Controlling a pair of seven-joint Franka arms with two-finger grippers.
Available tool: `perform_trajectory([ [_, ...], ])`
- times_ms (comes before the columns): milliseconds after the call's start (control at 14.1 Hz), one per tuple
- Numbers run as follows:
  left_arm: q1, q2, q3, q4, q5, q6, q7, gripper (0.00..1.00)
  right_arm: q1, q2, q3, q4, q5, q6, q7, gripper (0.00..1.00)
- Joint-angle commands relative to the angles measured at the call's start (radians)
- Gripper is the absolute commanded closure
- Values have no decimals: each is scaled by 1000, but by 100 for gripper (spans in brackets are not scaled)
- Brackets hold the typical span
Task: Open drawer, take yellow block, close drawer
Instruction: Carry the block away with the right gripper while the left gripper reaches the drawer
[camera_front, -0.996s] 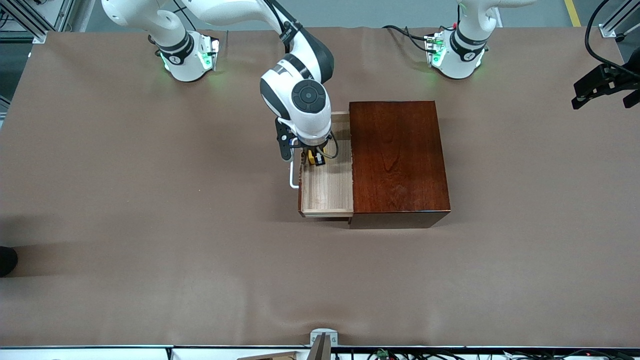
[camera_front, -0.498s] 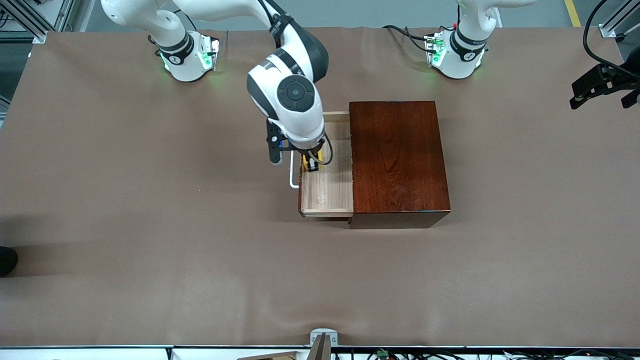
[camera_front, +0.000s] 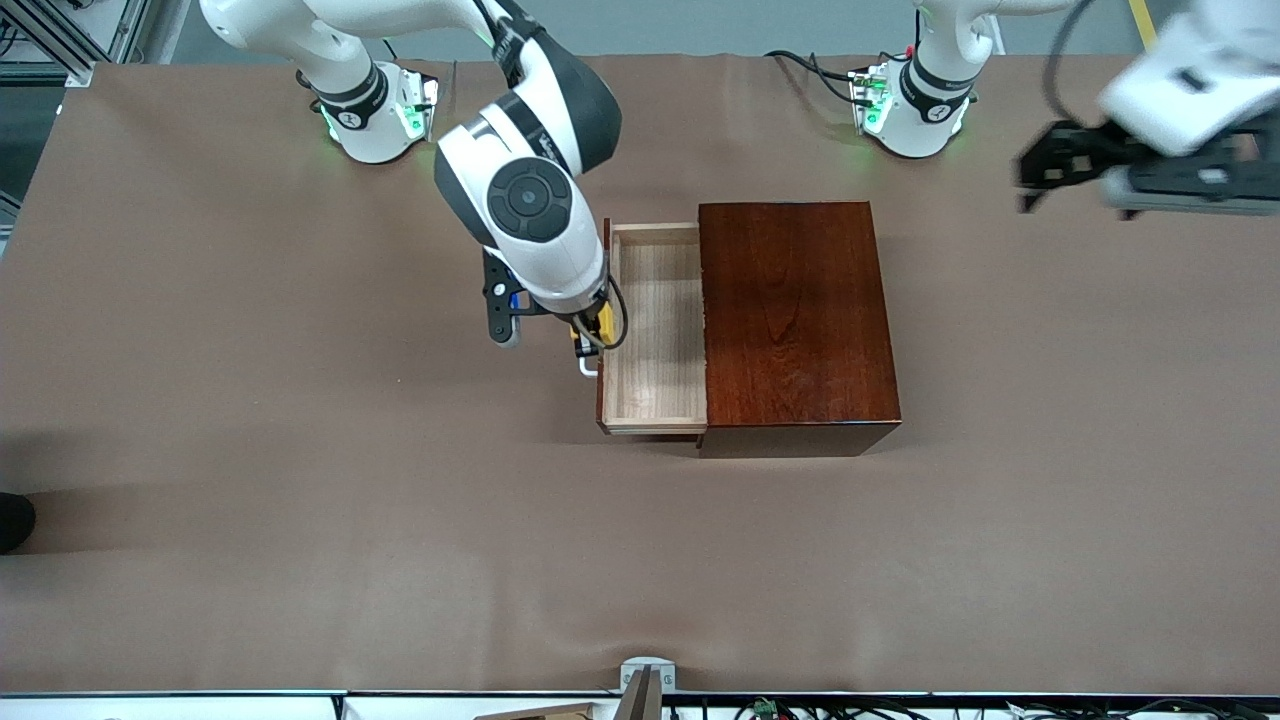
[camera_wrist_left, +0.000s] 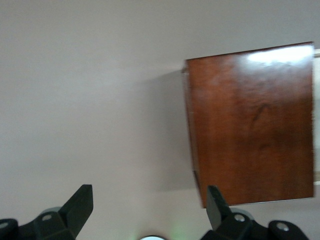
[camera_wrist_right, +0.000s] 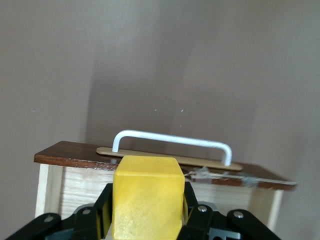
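The drawer (camera_front: 655, 330) stands pulled out of the dark mahogany box (camera_front: 795, 320), and its pale wood tray shows nothing inside. My right gripper (camera_front: 597, 332) is shut on the yellow block (camera_front: 604, 322), held in the air over the drawer's front edge and white handle (camera_front: 588, 368). In the right wrist view the yellow block (camera_wrist_right: 147, 190) fills the right gripper (camera_wrist_right: 148, 212), with the handle (camera_wrist_right: 172, 137) and the drawer's dark front (camera_wrist_right: 75, 152) just past it. My left gripper (camera_front: 1045, 170) hangs open over bare table toward the left arm's end. The left wrist view shows the left gripper (camera_wrist_left: 149, 200) holding nothing and the box (camera_wrist_left: 252, 125) ahead of it.
Brown table cover (camera_front: 300, 500) stretches around the box. The two arm bases (camera_front: 375, 110) (camera_front: 915, 105) stand along the table edge farthest from the front camera. A small metal bracket (camera_front: 645, 675) sits at the nearest edge.
My right gripper has risen with the yellow block and moved from over the tray to over the drawer's front and handle. My left arm has swung in toward the box.
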Motion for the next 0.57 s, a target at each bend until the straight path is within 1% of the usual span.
perform_trajectory([
  [0, -4, 125, -158, 75, -14, 35, -214, 0, -49, -48, 10, -13, 10, -57, -112, 100],
  [142, -7, 196, -255, 86, -12, 127, -389, 0, -85, -80, 10, -28, 10, -100, -224, 100],
  [213, -9, 230, -295, 86, -12, 175, -458, 0, -109, -95, 10, -33, 10, -124, -273, 100],
  [285, -32, 263, -320, 88, -12, 219, -536, 0, -134, -112, 10, -42, 10, -144, -319, 100],
  [427, -139, 337, -317, 97, 0, 335, -737, 0, -180, -141, 10, -76, 10, -161, -413, 100],
  [498, -189, 386, -314, 121, 20, 380, -826, 0, -210, -160, 10, -97, 10, -169, -470, 100],
])
